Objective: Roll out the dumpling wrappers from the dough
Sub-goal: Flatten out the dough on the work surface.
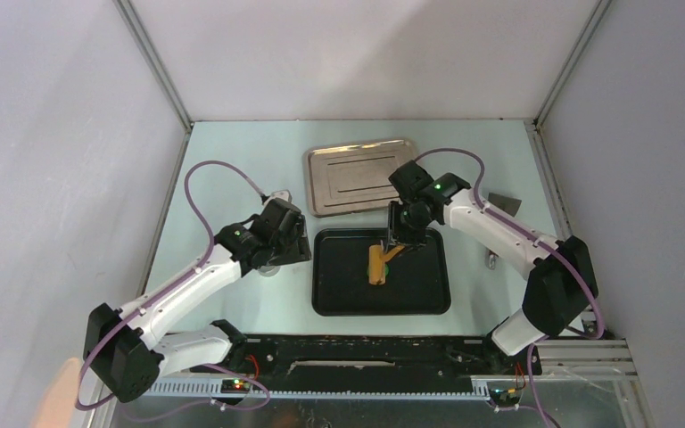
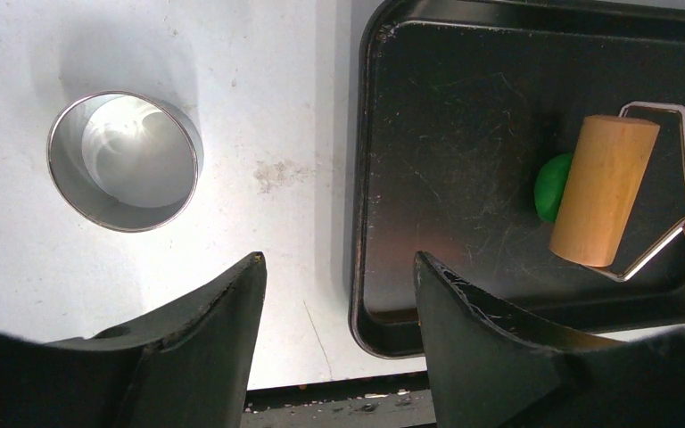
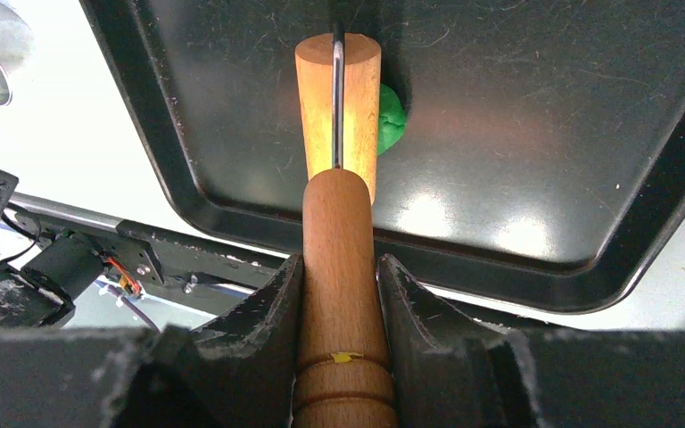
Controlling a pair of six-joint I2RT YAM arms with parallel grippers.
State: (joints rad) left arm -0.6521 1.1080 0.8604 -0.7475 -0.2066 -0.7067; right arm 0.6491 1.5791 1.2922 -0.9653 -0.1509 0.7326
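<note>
A pale green table [image 1: 232, 160] boxed in by plain grey walls carries a black tray [image 1: 321, 303] at the centre of the overhead view, with a silver tray [image 1: 357, 174] just behind it. The right gripper [image 3: 339, 263] is clamped on the handle of the wooden roller [image 1: 378, 265], whose head rests on the dough in the black tray.

The dough [image 3: 391, 120] is a small rounded green lump inside the black tray. In the right wrist view it peeks out from the right flank of the roller head, near the upper end; it looks tucked under. The head's long axis runs up the frame there, and the dough lies under the head. By my reading, flattening calls for travel across that axis, over the lump.

The left gripper [image 2: 337, 267] hangs with its jaws apart and empty over the black tray's left rim, well apart from the dough. A metal ring cutter [image 2: 125, 160] stands at the upper left of its view. The right arm is clearly nearer the dough.

No round wrappers are visible yet.
</note>
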